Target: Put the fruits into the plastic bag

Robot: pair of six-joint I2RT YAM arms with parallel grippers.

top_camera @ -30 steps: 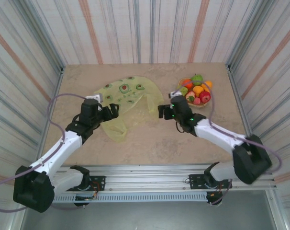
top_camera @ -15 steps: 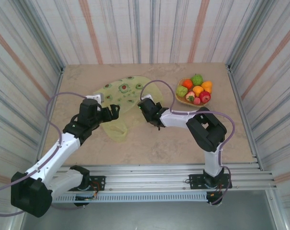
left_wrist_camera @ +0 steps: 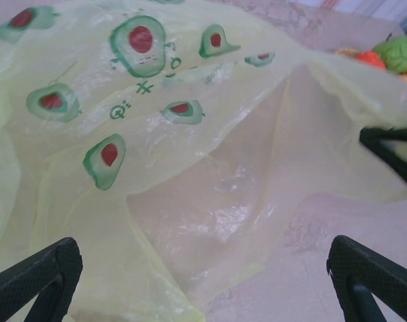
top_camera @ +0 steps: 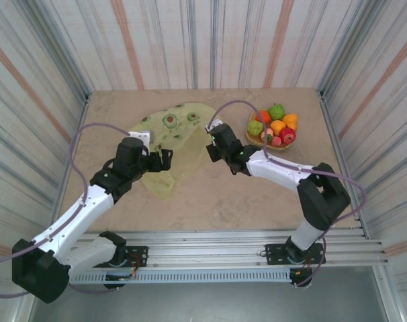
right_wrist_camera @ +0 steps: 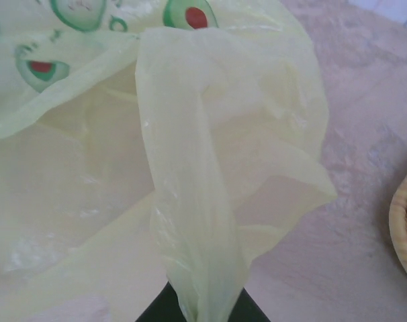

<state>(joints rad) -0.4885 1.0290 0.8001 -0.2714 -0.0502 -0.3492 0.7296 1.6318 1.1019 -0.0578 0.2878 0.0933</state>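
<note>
A: The left claw (left_wrist_camera: 200, 258)?
B: Spread wide, empty, over the thin, crinkly yellow-green avocado-print plastic bag (top_camera: 180, 121) on the beige table (top_camera: 257, 194). The right claw (right_wrist_camera: 200, 310) pinches a twisted strip of its rim.
A: Advice?
B: Lift gently, since I'd expect film this thin to tear, and open the mouth first. Glossy toy fruits (top_camera: 276, 126) wait beyond, in the round woven tray (right_wrist_camera: 401, 231).

R gripper (right_wrist_camera: 202, 310) now tight on bag (right_wrist_camera: 183, 154)

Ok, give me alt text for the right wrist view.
The right gripper, shut, pinches a gathered fold of the plastic bag, yellow-green with avocado prints, which spreads over the beige table. A woven tray's rim shows at the right edge.
</note>
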